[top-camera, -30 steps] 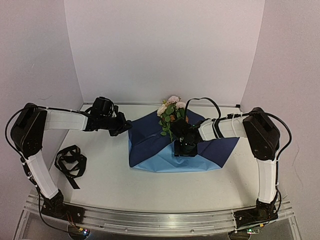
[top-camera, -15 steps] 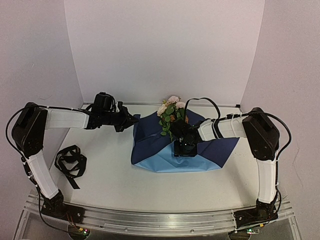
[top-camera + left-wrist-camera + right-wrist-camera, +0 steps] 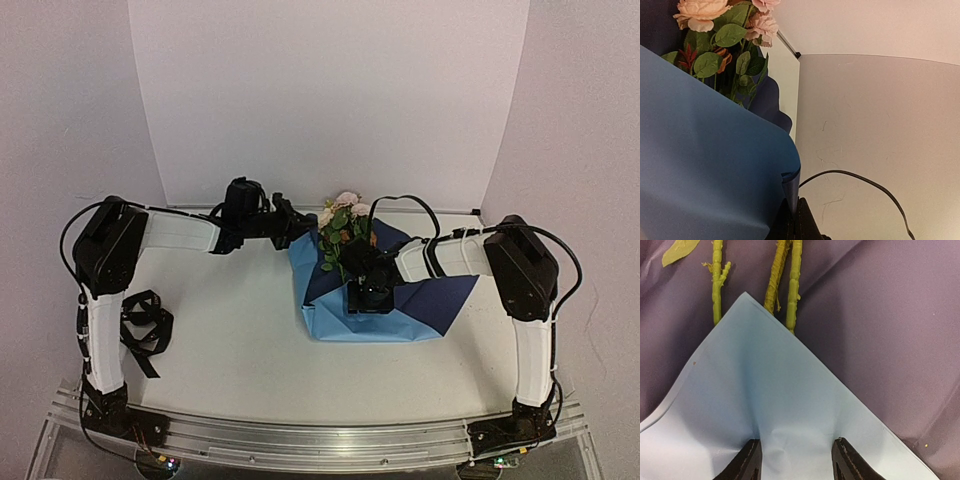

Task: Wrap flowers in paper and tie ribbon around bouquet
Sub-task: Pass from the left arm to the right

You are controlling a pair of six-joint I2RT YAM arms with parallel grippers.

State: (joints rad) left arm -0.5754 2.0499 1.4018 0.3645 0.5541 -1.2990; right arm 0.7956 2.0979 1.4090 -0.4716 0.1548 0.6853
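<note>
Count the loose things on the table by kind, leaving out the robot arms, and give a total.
Bunch of flowers: 1
Sheet of paper: 1
Ribbon: 1
Total: 3

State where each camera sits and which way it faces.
Top external: above, behind the bases, looking down at the table; both arms show.
Left wrist: on the left claw, looking along the lifted paper at the flowers; its fingers show.
Right wrist: looking down at folded paper over stems; fingertips show.
Shared: all see the paper.
</note>
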